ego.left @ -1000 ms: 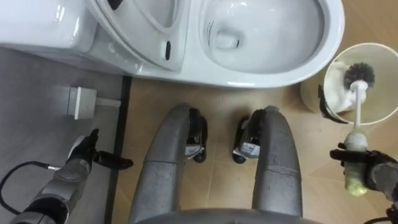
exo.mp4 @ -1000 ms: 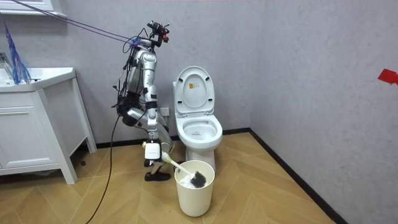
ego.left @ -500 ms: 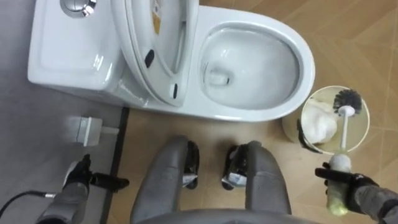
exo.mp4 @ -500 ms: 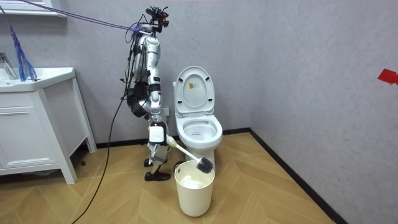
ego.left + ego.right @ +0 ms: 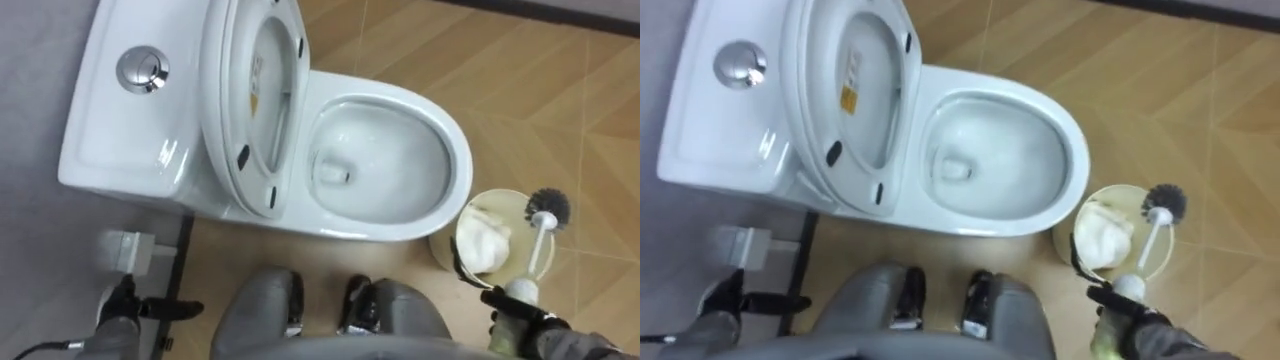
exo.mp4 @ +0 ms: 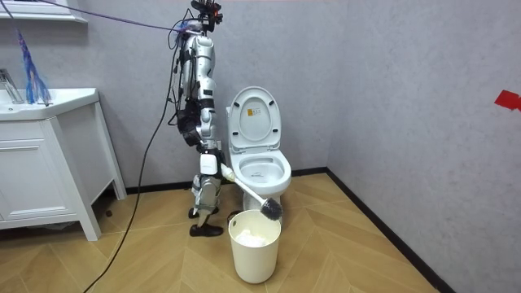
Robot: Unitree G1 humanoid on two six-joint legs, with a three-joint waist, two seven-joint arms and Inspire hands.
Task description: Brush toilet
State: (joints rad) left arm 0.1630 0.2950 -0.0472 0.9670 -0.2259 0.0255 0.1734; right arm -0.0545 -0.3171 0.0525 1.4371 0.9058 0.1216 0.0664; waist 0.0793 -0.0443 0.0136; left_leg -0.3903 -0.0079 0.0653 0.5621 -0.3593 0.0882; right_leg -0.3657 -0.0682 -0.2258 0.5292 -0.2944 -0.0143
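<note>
Brush lifts out of the bin
Right hand stays tight on its handle, left hand hangs loose; robot stands taller.

Toilet: white, lid and seat raised against the tank, bowl open. Brush: white shaft, dark bristle head, tilted, head above bin rim.

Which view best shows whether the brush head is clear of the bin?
The room view: from the side, the brush head sits just above the rim of the bin. The eye views look down, so the head overlaps the bin's edge and its height is unreadable; they show the right hand curled round the handle.
</note>
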